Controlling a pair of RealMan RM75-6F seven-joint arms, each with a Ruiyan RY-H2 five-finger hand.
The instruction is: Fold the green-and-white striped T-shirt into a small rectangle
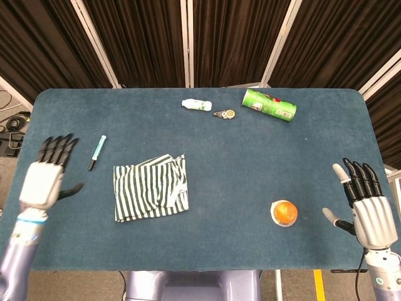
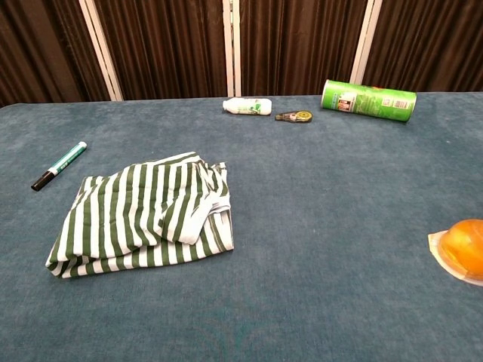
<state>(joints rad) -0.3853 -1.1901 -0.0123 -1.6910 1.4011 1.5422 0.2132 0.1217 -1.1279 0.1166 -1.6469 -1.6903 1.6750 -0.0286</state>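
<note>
1. Two hands show, both only in the head view. The right hand (image 1: 371,213) hovers at the near right edge of the tabletop (image 1: 238,157), its fingers spread apart and holding nothing.
2. The left hand (image 1: 45,179) hovers over the tabletop near its left edge, palm down, its fingers apart too and its grasp empty, well apart from the shirt.
3. One orange fruit (image 1: 284,212) sits on a pale wrapper or dish near the right front, closer to the right hand than anything else on the tabletop.
4. One green-and-white striped T-shirt (image 1: 150,187) lies left of center, folded into a rough rectangle. Its edges are uneven, and in the chest view a white-edged fold (image 2: 198,215) bulges on the right side of the bundle. Nothing touches it.
5. One marker pen (image 1: 96,152), with a green-and-white barrel and a black end, lies just beyond and left of the shirt, between it and the left edge.
6. One small white bottle (image 1: 197,105) lies on its side near the far edge at center.
7. One small correction-tape-like dispenser (image 1: 223,113) lies just right of the bottle.
8. One green cylindrical can (image 1: 269,105) lies on its side further right along the far edge.
</note>
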